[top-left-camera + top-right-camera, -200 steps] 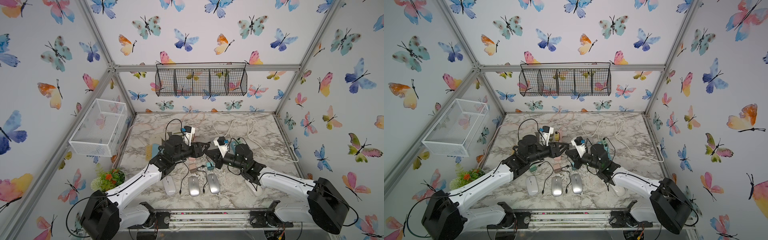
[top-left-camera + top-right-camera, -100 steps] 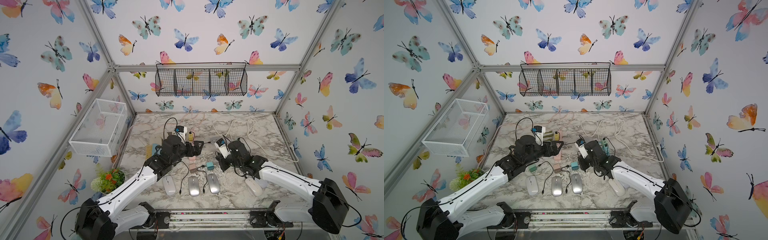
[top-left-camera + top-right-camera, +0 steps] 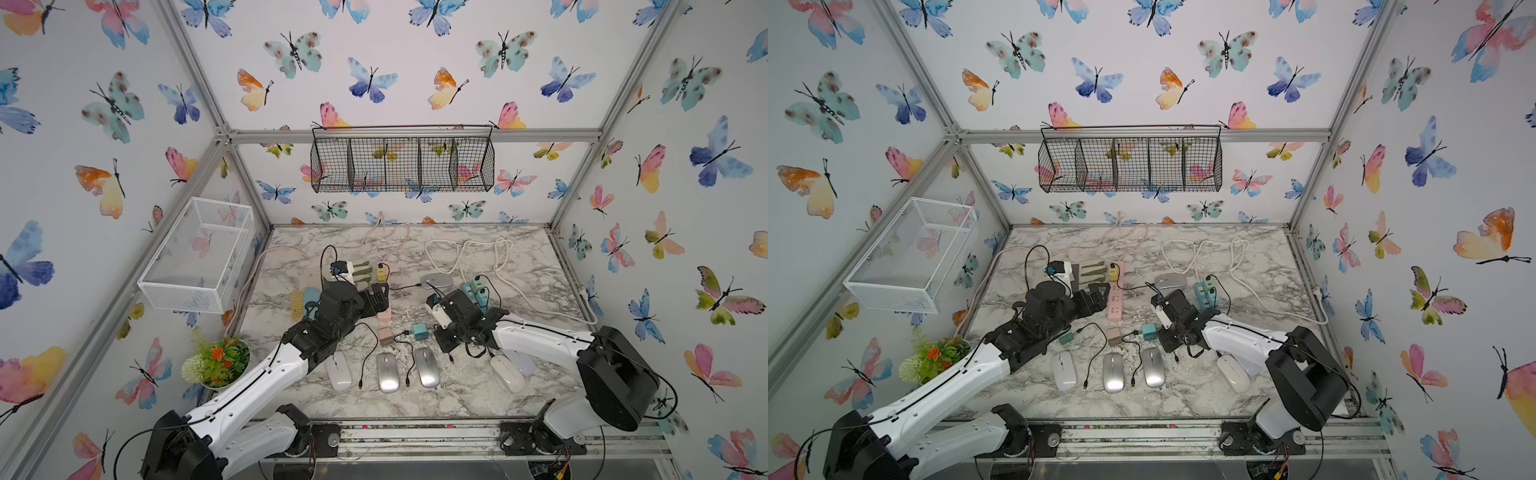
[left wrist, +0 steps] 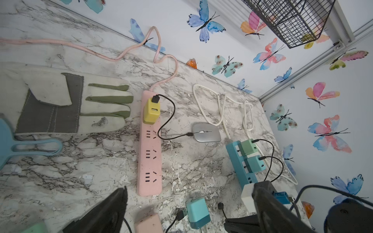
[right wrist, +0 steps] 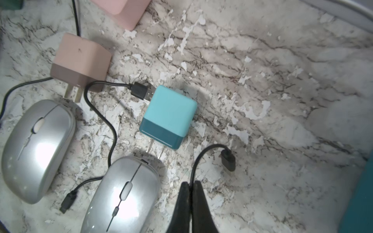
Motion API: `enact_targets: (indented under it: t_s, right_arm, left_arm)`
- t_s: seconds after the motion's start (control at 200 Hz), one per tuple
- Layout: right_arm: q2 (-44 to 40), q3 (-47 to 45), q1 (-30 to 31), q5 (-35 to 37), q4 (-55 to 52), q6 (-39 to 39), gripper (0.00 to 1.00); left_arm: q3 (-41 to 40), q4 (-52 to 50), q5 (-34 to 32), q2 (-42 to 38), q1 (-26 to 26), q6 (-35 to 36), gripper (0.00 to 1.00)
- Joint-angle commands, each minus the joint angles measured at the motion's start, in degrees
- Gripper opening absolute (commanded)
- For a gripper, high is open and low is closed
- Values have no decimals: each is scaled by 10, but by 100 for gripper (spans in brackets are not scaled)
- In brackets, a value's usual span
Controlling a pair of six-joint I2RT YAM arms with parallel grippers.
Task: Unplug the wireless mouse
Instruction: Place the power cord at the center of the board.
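**Change.** Against the pictures of a second ago, the left claw (image 3: 379,296) is now spread to its widest and grasps nothing. Its one clearly visible finger (image 4: 109,209) hangs over the marble table (image 3: 457,399). The two arms, then bunched together over the loose chargers at mid-table, now stand a little apart. The right claw (image 5: 190,184) is clenched, as before. A black cable (image 5: 228,161), its plug free, loops up to the fingertips. Whether it is nipped there or merely passes under cannot be told.

**Reading.** The left claw's release suggests one unplugging is finished. The teal charger (image 5: 169,117) lies on the table with its prongs bare. A front-row silver mouse (image 5: 123,195) has a loose plug (image 5: 65,204) beside it.

**Still connected.** The rear silver mouse (image 4: 205,134) is joined by a black lead (image 4: 188,134) to the yellow charger (image 4: 151,111). That charger sits in the pink power strip (image 4: 149,157). This mouse is judged the next target.

**Position.** In both top views the rear mouse sits just right of centre, above and to the right of the left claw. The pink strip lies between them, and mouse and claw are apart, not touching. The mouse lies near the right arm's wrist, just above it in the frame. The right claw points toward the lower edge of the frame, away from the mouse.
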Motion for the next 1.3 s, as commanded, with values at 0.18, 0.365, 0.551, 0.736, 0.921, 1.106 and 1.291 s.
enact_targets:
  t_s: [0.18, 0.365, 0.551, 0.736, 0.921, 1.106, 1.291]
  right_arm:
    - [-5, -35, 0, -80, -7, 39, 1]
    - [1, -41, 0, -62, -13, 49, 6]
    - [8, -32, 0, -52, -3, 52, 28]
    - [-16, -25, 0, -11, -8, 37, 49]
    - [-89, -46, 0, 81, 68, -11, 62]
    - [-36, 23, -52, 81, 84, -94, 78]
    - [88, 159, -110, 22, 33, -204, 90]
  left_arm:
    - [12, 18, -25, 2, 4, 21, 98]
    - [21, 11, -21, 9, 5, 37, 98]
    - [24, 1, -13, 13, 4, 52, 98]
    - [28, -17, 4, 20, 6, 66, 98]
    - [15, 14, 58, 36, 14, 73, 98]
    - [10, 62, 133, 75, 47, 57, 98]
    - [28, 71, 223, 109, 100, 52, 98]
